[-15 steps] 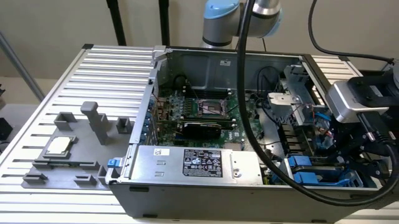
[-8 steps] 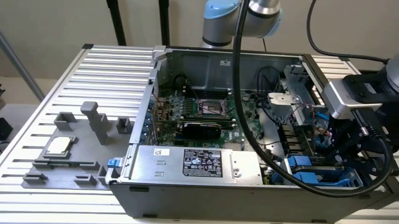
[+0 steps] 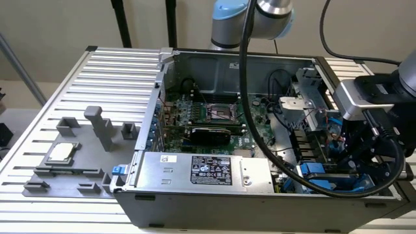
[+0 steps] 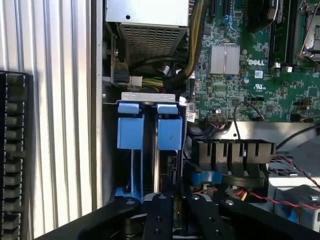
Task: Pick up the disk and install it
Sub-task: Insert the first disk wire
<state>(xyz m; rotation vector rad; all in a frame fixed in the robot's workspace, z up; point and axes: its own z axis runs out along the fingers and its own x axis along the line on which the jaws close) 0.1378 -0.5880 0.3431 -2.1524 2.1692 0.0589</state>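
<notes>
hand [image 4: 172, 215] – low in the drive bay, at 4 o'clock in the case; grip state unclear | disk [image 4: 150, 150] – edge-on between blue rails; rigid, heavy, shock-sensitive; hold rail sides.

Ribbed metal table [image 3: 78, 68], bearing open computer case [image 3: 260, 195] beside grey fixture tray [image 3: 65, 183].

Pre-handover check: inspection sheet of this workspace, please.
Surface: ribbed metal table, open computer case on it.
Job's things: disk, blue-railed, edge-on in the case's drive bay.
Clutter: grey fixture holding a silver chip, beside the case.
Grippers: gripper close by the disk.
Cables: black cable looping off the arm over the case; yellow wire bundle by the power supply.
Surroundings: black poles behind the table.
</notes>
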